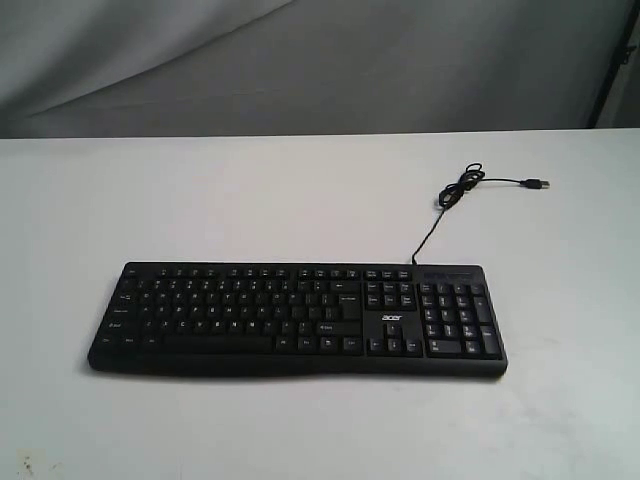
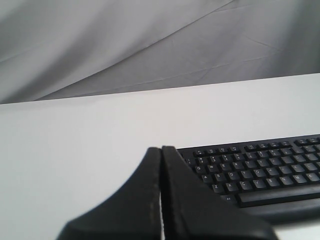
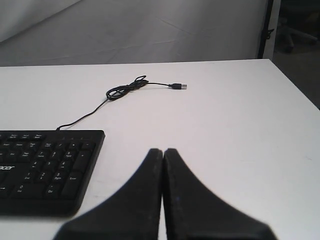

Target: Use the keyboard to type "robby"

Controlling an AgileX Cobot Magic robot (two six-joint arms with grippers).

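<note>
We find the keyboard lying flat on the white surface, approx. centred in the ext. view, with its long front edge toward the camera.

Body: wide, low, rectangular, matte black plastic w/ rounded corners. Keys are black w/ white legends. The num. pad occupies the right end. A small white "acer" logo sits above the arrow keys.

A thin black cable leaves the rear edge near the num. pad, runs back across the surface, bunches into a loose tangle and ends in a USB plug lying free.

The surface is smooth and matte. Creased grey fabric hangs behind it.

Left end effector: two black tapered fingers pressed together, nothing between them, near the keyboard's left end.

Right end effector: same config., fingers pressed together, beside the num. pad end.
</note>
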